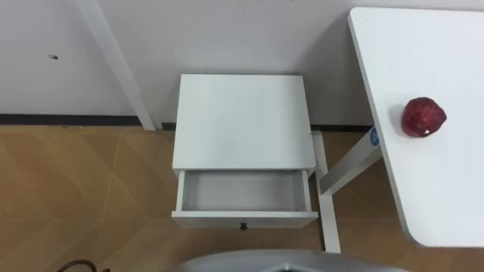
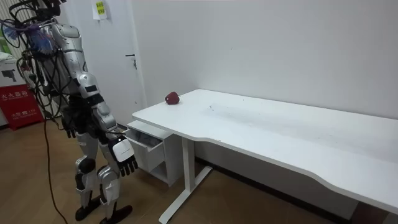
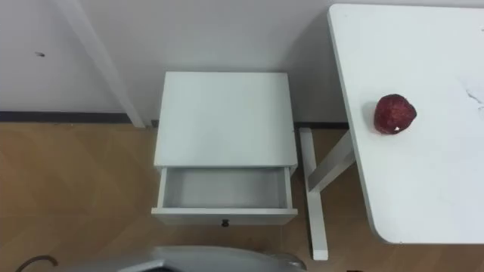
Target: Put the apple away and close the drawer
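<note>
A dark red apple (image 1: 423, 117) lies on the white table (image 1: 442, 189), near its left edge and to my right. In front of me stands a small white nightstand (image 1: 242, 121) against the wall. Its drawer (image 1: 243, 192) is pulled out, with nothing inside and a small dark knob (image 1: 243, 225) on the front. In the room view I stand upright facing the nightstand. My right hand (image 2: 125, 158) hangs low at my side with relaxed fingers, holding nothing. My left hand (image 2: 69, 127) hangs on my far side, apart from the drawer.
The table's white leg and foot (image 1: 330, 198) stand right beside the nightstand's right side. A white door frame stands at the wall to the left. Wooden floor (image 1: 83, 189) lies left of the nightstand.
</note>
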Robot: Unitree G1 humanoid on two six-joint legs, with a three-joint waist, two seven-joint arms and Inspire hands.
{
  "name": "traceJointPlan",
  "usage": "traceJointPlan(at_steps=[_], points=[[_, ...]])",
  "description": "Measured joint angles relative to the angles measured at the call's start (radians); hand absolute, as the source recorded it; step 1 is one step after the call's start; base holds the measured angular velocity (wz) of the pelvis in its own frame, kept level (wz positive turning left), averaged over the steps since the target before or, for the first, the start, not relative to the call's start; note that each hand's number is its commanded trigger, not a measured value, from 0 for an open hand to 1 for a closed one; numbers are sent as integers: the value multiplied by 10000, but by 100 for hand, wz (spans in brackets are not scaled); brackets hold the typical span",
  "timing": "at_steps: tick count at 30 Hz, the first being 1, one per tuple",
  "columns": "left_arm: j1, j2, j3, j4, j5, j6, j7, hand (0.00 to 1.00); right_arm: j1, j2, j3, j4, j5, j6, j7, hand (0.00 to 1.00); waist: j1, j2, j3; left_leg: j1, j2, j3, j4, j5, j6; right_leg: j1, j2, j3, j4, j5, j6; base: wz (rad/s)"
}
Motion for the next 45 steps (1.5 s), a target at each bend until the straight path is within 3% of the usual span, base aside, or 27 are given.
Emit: traceJointPlan(at_steps=[4,7,9,11,12,18,22,23,25,26,33,37,42,45], points=[[15,0,1,11,6,-8,16,0,7,1,3,5,115,-21,-1,0,8,-26,27,-1,0,1,-2,0,0,8,1,9,9,0,0,-1],[-48,-17,47,3,-23,-16,29,0,-46,3,3,-31,770,-41,-113,0,195,-23,45,1,16,192,-9,0,0,-100,38,251,31,0,0,-18],[-94,-56,109,6,-31,-48,116,0,-81,11,-81,-31,2010,-158,-245,0,181,-29,61,-38,15,191,-16,0,0,-145,39,252,39,7,7,0],[-48,-78,245,6,-30,-279,213,0,-7,44,-484,-56,4024,-367,-309,0,170,19,24,-24,19,214,-32,0,0,-146,118,305,110,19,12,-2],[-25,-80,300,15,-30,-338,245,0,-7,44,-625,-98,4557,-382,-314,0,166,13,54,2,26,234,-39,0,0,-153,120,322,158,19,12,-9],[188,-65,1082,49,-38,-859,515,0,395,42,-2616,-1387,10482,-874,-323,0,-283,-14,88,-18,56,465,-47,-4,-2,-185,151,476,171,23,6,-8],[251,-21,1315,-33,-263,-1109,514,0,378,36,-3914,-1806,13631,-1299,-370,0,-573,-7,62,-51,57,535,-47,-4,-2,-270,159,523,173,22,6,-4],[249,-10,1316,-40,-312,-1149,514,0,391,36,-4171,-1807,14198,-1383,-425,0,-592,23,8,-90,63,608,-47,-4,-2,-365,162,575,212,23,4,-11],[274,15,1380,-31,-320,-1178,512,0,387,27,-4411,-1826,14789,-1482,-569,0,-615,-44,-5,-93,68,722,-43,-4,-2,-465,151,649,364,23,-5,-18],[275,15,1540,-31,-320,-1198,512,0,371,31,-4680,-1941,15077,-1512,-789,0,-584,-81,-53,-72,69,754,-43,-3,-2,-538,154,754,436,23,-6,-23],[457,73,2061,-19,-549,-1333,811,0,371,-14,-5875,-3776,15547,-1824,-2333,0,-843,-207,-39,-70,45,1008,-24,-4,-1,-671,133,840,569,19,6,-10],[752,102,2044,-466,-616,-1343,884,0,349,-228,-5962,-4773,15475,-2285,-3491,0,-994,-349,-10,-151,72,970,-25,-20,25,-698,122,782,513,18,7,8],[774,113,2044,-483,-618,-1341,878,0,225,-281,-6197,-7039,15093,-2564,-5067,0,-1121,-336,-23,-518,53,994,-5,-15,44,-1096,156,842,725,33,3,-2],[752,111,2045,-483,-619,-1387,877,0,148,-587,-6208,-8254,14082,-2926,-6030,0,-1121,-252,19,-521,43,986,7,1,68,-1062,159,845,728,69,10,0]])
